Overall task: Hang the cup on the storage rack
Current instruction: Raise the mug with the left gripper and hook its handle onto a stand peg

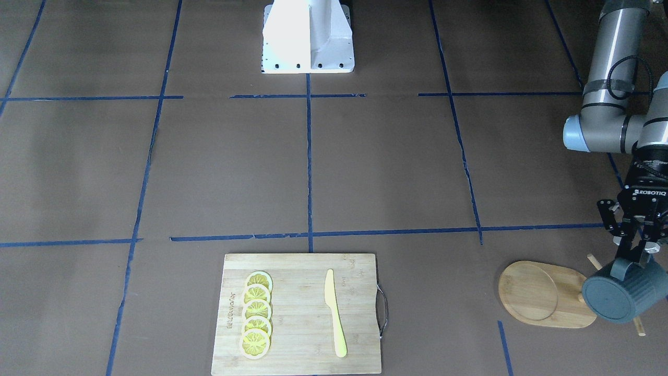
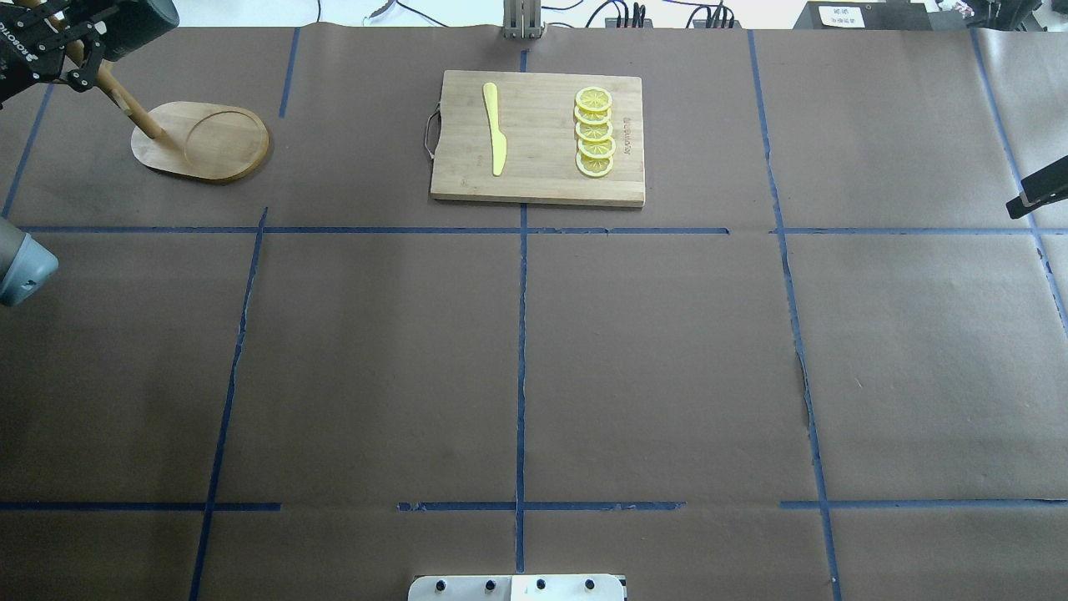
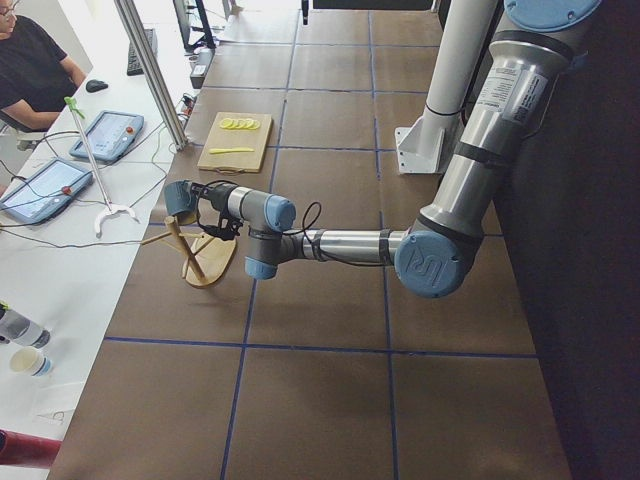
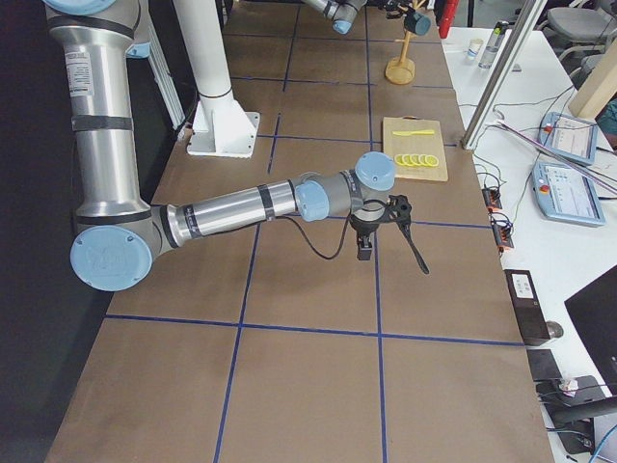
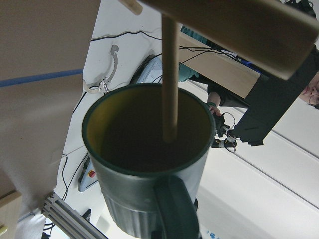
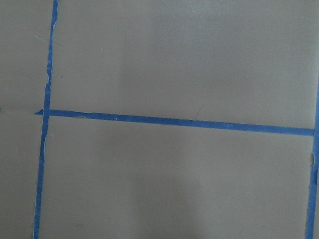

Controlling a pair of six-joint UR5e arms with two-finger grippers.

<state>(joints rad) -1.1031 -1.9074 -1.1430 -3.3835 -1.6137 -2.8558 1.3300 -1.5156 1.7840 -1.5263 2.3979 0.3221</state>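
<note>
Since your left gripper (image 1: 633, 255) pinches the dark teal-grey ribbed cup (image 1: 618, 295) by its handle (image 5: 174, 209), it hangs tipped sideways beside the post (image 2: 125, 104) of the light wooden storage rack (image 1: 540, 295), a thin peg (image 5: 169, 84) crossing its mouth, not yet hung.

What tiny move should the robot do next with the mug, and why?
Probably ease the dark teal-grey ribbed cup slightly farther onto the thin wooden peg of the light wooden storage rack. The fingers of the left gripper hold the cup's handle, and in the wrist view the peg's tip lines up with the yellow mouth, so it seems not yet hung.
</note>
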